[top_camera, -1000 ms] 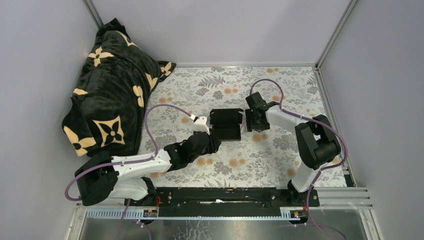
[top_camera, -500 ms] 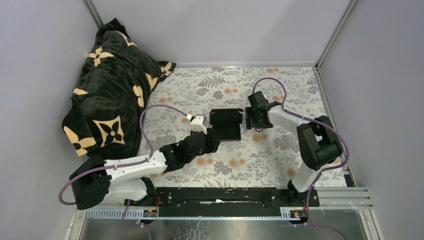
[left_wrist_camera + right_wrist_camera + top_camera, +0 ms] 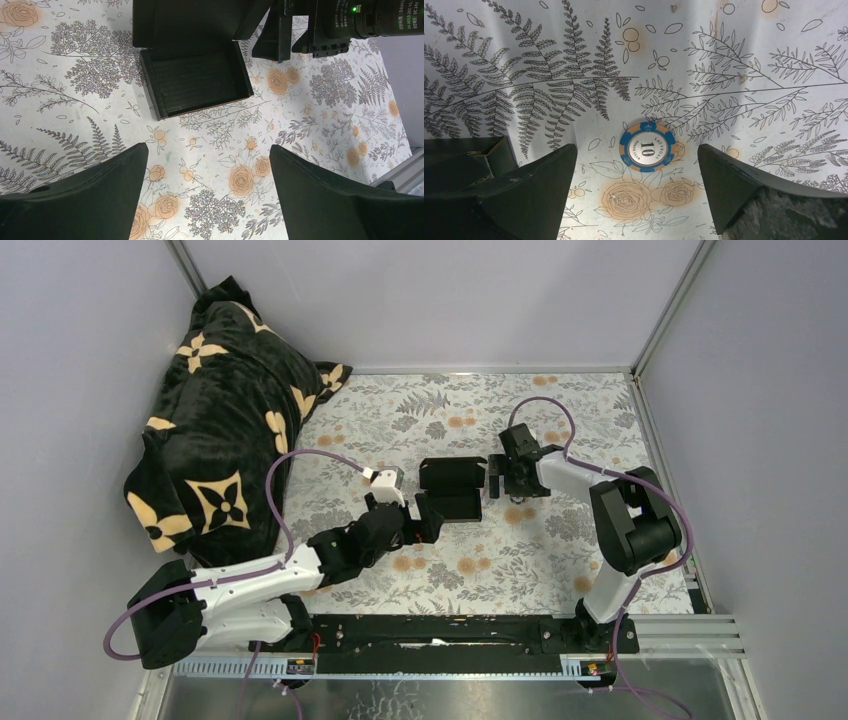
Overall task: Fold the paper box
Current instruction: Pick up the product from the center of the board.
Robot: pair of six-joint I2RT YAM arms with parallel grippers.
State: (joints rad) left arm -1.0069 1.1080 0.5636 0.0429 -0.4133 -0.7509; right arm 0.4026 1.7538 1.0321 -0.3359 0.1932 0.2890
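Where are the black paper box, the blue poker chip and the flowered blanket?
paper box (image 3: 197,80), left wrist view, on the floor of its open tray.
poker chip (image 3: 647,147), right wrist view, on its white centre marked 10.
blanket (image 3: 220,430), top external view, on its black plush middle.

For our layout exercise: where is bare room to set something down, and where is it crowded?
Free: far strip between blanket and right rail; near patch between paper box and front rail. Crowded: left end effector and right end effector flanking it.

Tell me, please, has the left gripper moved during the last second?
Yes. The left gripper has backed off toward the left, away from the paper box, which has not shifted.
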